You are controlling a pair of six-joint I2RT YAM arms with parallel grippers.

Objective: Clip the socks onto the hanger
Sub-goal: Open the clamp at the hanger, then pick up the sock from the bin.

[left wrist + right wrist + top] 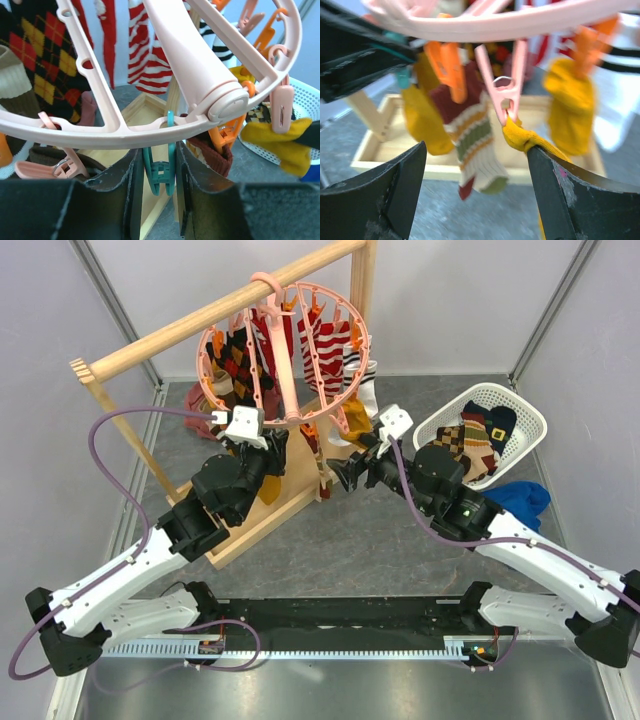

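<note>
Left gripper (159, 152) fingers right up against my wrist view, pinched narrow on a teal clip (156, 175) under the hanger (100, 136) ring, right gripper (476, 150) spread wide (nothing held), mustard sock (520, 138) dangling from a pink clip (504, 85) between its fingers, touching one, hanger hooked on the wooden rail (170, 333).

counted: hanger (284, 352) x1 | wooden rail frame (200, 320) x1 | white basket (531, 416) x1 | blue cloth (522, 500) x1 | left gripper (158, 167) x1, right gripper (476, 172) x1 | teal clip (159, 175) x1, between the left fingers (120, 195) | pink clip (506, 85) x1 and orange clips (447, 65) x2 seen above the right fingers (565, 200) | socks (322, 345): total not resolved
</note>
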